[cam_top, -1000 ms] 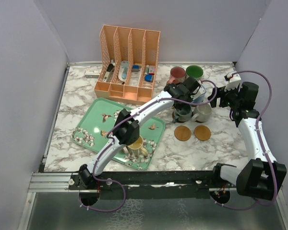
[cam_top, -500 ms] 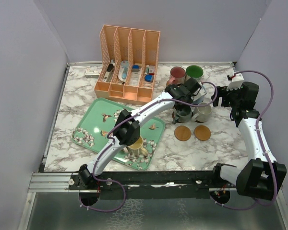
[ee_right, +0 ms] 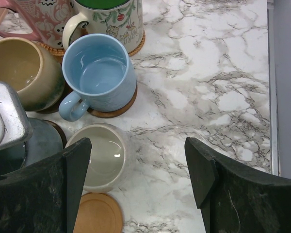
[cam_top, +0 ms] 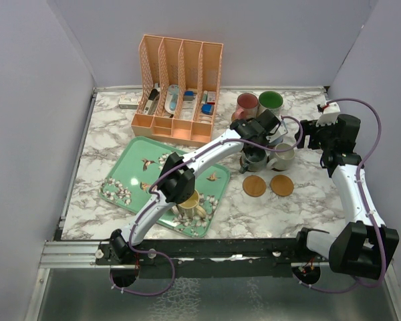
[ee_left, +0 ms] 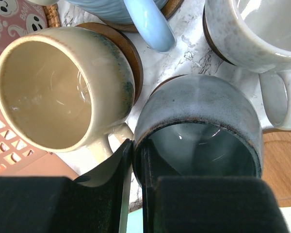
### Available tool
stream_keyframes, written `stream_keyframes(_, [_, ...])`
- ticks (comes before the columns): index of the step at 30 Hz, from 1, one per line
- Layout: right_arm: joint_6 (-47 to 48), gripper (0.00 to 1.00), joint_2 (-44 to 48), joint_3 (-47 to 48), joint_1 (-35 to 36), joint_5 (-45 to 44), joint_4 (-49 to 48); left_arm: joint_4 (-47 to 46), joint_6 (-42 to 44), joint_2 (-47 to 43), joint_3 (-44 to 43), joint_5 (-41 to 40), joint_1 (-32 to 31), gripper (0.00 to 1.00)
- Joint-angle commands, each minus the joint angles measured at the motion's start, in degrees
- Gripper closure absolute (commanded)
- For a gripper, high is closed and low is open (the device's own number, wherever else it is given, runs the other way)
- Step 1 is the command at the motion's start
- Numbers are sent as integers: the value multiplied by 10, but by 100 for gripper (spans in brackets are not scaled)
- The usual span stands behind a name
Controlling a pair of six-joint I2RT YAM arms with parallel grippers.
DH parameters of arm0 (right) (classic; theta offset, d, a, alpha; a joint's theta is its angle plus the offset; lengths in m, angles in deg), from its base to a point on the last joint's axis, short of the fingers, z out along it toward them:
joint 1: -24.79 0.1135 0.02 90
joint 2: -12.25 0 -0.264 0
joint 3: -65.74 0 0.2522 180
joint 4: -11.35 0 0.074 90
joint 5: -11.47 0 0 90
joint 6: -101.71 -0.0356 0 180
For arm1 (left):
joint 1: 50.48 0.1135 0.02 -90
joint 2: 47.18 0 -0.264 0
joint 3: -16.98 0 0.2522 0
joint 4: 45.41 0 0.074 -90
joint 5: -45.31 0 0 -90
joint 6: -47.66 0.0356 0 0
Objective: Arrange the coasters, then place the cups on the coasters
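**Grey-blue mug at the left gripper.** The grey-blue mug stands on a dark coaster on the marble tabletop, close beside the cream mug. We find almost nothing changed from one second earlier. The left gripper pinches the mug's near rim in narrow jaws, one inside the wall and one outside. The right gripper hovers beside the group, jaws wide, holding nothing.

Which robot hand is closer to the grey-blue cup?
Left. The left gripper pinches the rim of the grey-blue cup; the right gripper hangs open off to its right.
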Motion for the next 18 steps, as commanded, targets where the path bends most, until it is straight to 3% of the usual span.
stream_keyframes(1, [-2,21,1,6,-3,-2,-12,-15,8,-47,14,-18,-8,100])
stream_keyframes(18, [1,21,4,6,-3,3,-10,-13,11,-62,23,-18,-15,100])
